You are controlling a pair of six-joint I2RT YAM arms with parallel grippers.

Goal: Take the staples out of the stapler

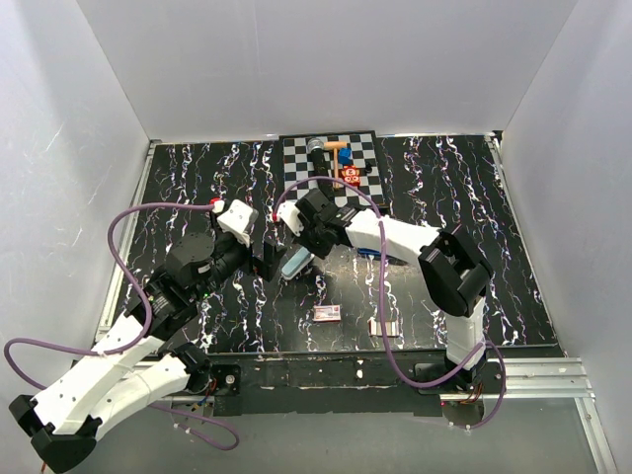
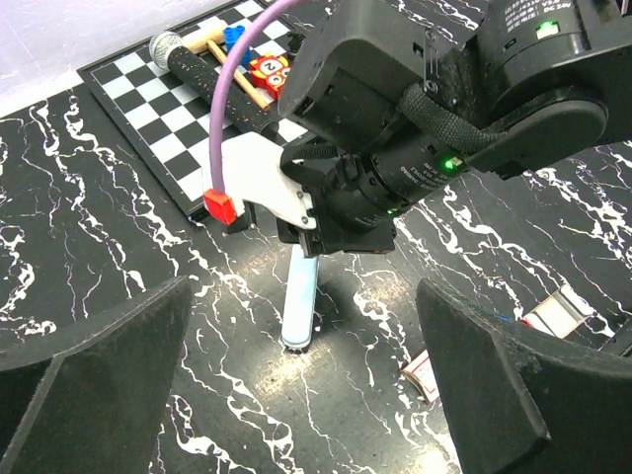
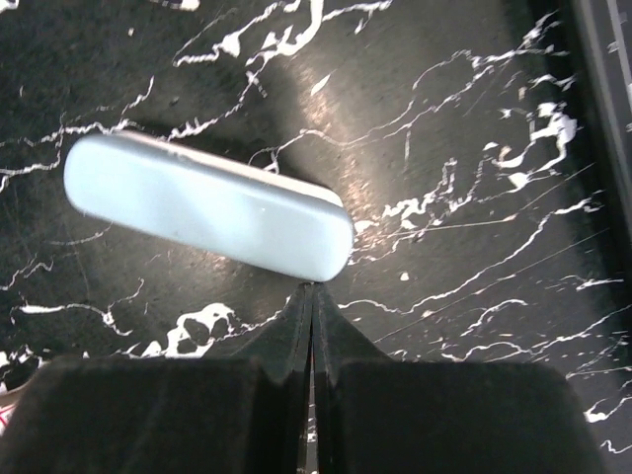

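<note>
My right gripper (image 1: 299,252) is shut, and its tips are just over one end of a pale-blue oblong piece (image 3: 207,205). The piece lies on the black marbled table (image 2: 299,296). My left gripper (image 2: 306,395) is open wide and empty, well above the table just left of the piece, facing it. The dark-blue stapler is mostly hidden under my right forearm. Only a blue sliver (image 1: 377,254) shows in the top view.
A checkerboard (image 1: 367,148) with a hammer and small toys lies at the back centre. Two small red-and-white boxes (image 1: 328,313) (image 1: 383,326) lie near the front edge. White walls enclose the table.
</note>
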